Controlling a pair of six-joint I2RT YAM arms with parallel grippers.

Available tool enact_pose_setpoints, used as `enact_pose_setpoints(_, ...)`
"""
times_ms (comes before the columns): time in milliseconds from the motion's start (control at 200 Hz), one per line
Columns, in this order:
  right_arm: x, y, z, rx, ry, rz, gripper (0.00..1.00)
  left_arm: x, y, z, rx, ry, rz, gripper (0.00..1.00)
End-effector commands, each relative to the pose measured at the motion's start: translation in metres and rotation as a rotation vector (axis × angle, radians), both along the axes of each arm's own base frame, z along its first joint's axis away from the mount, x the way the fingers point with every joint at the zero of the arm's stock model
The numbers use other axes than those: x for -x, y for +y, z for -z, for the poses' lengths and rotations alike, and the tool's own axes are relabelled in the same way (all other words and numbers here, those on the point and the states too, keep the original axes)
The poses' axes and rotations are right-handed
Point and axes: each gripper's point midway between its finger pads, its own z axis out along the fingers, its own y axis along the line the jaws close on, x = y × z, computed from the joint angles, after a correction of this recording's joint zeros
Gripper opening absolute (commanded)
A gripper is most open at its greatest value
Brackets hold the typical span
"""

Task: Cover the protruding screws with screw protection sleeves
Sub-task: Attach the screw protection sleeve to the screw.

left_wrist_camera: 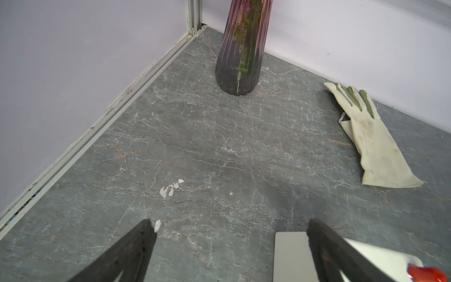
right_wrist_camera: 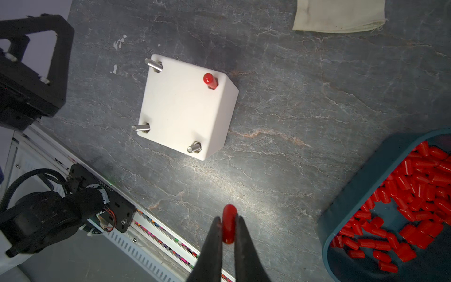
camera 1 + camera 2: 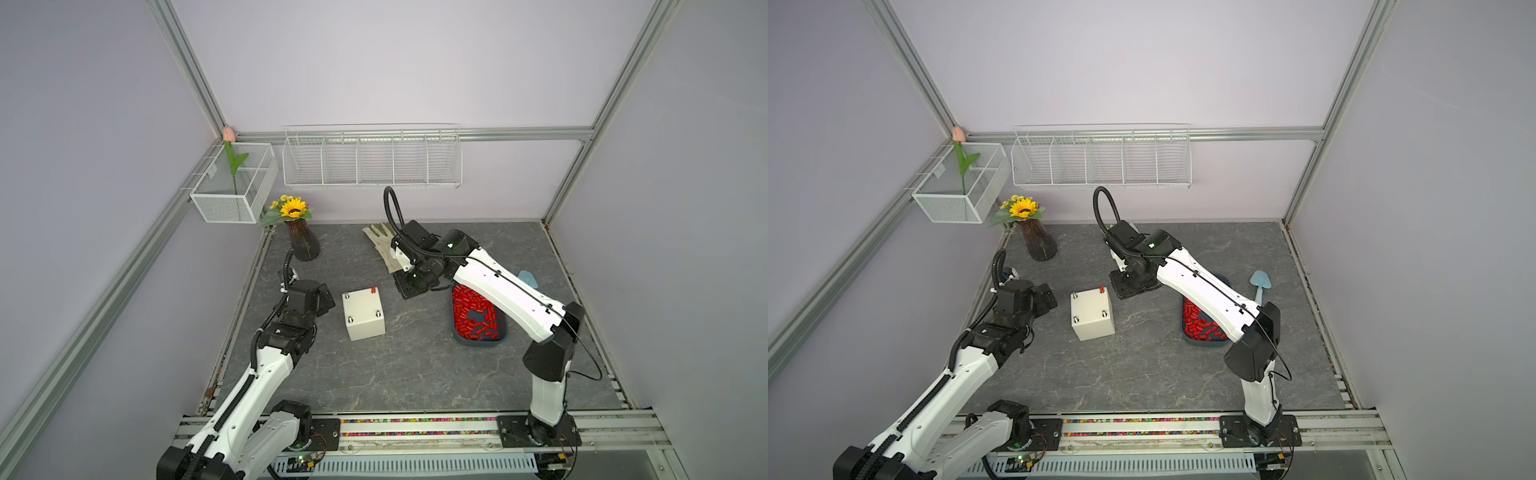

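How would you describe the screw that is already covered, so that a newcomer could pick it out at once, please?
Find the cream-white box in the middle of the grey table. On its top face, look at the far corner on the side of the teal tray. The stud there wears a red sleeve, while the other three studs are bare silver.

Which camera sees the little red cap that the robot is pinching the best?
The right wrist view: the red cap sits close and sharp between the tips of the right gripper. In both top views the right arm hides it. The left wrist view shows only another cap, on the white box.
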Motion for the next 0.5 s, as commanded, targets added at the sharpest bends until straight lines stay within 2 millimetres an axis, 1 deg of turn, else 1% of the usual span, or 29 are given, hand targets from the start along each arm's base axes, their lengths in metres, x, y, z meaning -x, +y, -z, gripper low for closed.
enact_pose_setpoints(0, 0.007, 0.008, 0.006, 0.005, 0.038, -0.005, 0.13, -0.002, -0.011, -0.002, 0.022, -0.022, 0.070, 0.99)
enact_pose_setpoints(90, 0.010, 0.016, 0.012, 0.006, 0.053, -0.016, 0.13, -0.003, -0.022, -0.001, 0.041, -0.026, 0.136, 0.99)
enact_pose_setpoints(190, 0.012, 0.023, 0.019, 0.011, 0.069, -0.026, 0.13, -0.004, -0.029, -0.003, 0.049, -0.032, 0.177, 0.99)
enact_pose_setpoints(310, 0.015, 0.031, 0.029, 0.019, 0.091, -0.037, 0.13, -0.005, -0.030, -0.004, 0.052, -0.035, 0.186, 0.99)
enact_pose_setpoints(495, 0.016, 0.040, 0.038, 0.020, 0.112, -0.047, 0.13, -0.005, -0.032, -0.002, 0.056, -0.031, 0.198, 0.99)
